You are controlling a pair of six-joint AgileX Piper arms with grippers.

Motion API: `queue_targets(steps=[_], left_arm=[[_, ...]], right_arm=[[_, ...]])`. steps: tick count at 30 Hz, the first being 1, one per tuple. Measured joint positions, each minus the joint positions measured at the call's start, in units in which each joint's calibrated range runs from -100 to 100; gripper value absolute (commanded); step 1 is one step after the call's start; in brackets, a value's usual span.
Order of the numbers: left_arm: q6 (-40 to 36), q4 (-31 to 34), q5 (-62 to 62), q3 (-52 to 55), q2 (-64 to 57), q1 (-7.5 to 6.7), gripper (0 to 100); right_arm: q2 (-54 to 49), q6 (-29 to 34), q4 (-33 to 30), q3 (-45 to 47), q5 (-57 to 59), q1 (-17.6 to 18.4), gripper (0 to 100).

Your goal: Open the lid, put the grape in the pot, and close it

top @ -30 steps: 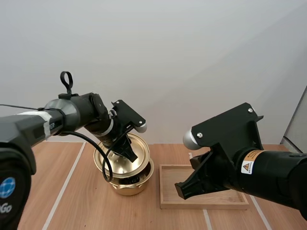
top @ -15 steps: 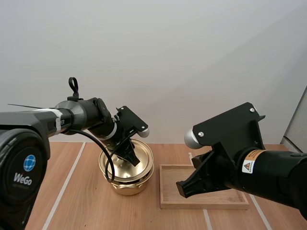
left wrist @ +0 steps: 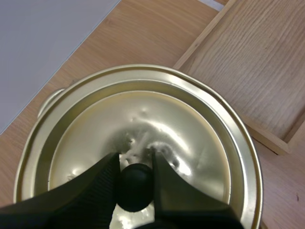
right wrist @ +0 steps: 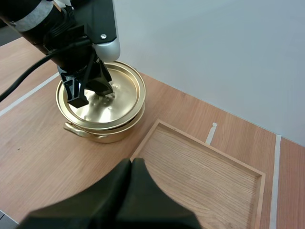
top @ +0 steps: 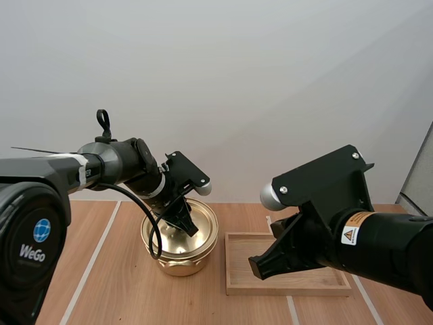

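Note:
A gold lid (top: 200, 232) lies slightly tilted on the gold pot (top: 177, 262) near the table's middle. My left gripper (top: 184, 222) is shut on the lid's black knob (left wrist: 136, 187), its fingers (left wrist: 102, 179) pinching it from both sides over the lid (left wrist: 190, 143). From the right wrist view the left gripper (right wrist: 90, 90) stands over the lid (right wrist: 123, 90) and pot (right wrist: 112, 134). My right gripper (right wrist: 131, 164) is shut on nothing, its fingers one dark wedge hovering above the near left corner of the wooden tray (right wrist: 205, 167). In the high view the right gripper (top: 257, 269) hangs over the tray (top: 237, 286).
The wooden tray sits just right of the pot with nothing in it. White tape lines (top: 91, 261) run across the wooden table. A pale wall rises behind the table.
The lid, tilted above the pot a second ago, has come down onto the pot, still slightly tilted, with my left gripper still on its knob. The right arm has stayed put.

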Motion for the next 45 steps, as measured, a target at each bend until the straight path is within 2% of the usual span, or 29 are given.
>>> queue_targets(steps=[17,19,22,23,26,34,40,41,43,45], left_arm=[[0.14,-1.78,-1.23,0.0,4.04,0.0,0],[0.14,-2.0,-1.23,0.0,4.04,0.0,3],[0.23,-2.21,-0.69,0.0,4.04,0.0,28],[0.23,-2.21,-0.51,0.0,4.04,0.0,44],[0.33,-2.35,1.18,0.0,4.04,0.0,100],[0.06,-2.65,8.42,0.0,-1.77,0.0,100],[-0.83,-2.48,13.71,0.0,-12.26,0.0,100],[-1.73,-2.05,14.38,0.0,-15.15,0.0,92],[-3.19,-1.3,15.74,0.0,-18.85,0.0,50],[-4.65,-0.9,18.13,0.0,-22.77,0.0,0]], right_arm=[[0.0,0.0,0.0,0.0,0.0,0.0,0],[0.0,0.0,0.0,0.0,0.0,0.0,0],[0.0,0.0,0.0,0.0,0.0,0.0,0],[0.0,0.0,0.0,0.0,0.0,0.0,0],[0.0,0.0,0.0,0.0,0.0,0.0,0],[0.0,0.0,0.0,0.0,0.0,0.0,0],[0.0,0.0,0.0,0.0,0.0,0.0,0],[-0.14,0.0,0.0,0.0,0.0,-0.06,0],[-0.6,0.0,0.0,0.0,0.0,-0.45,0],[-1.67,0.0,0.0,0.0,0.0,-0.97,0]])
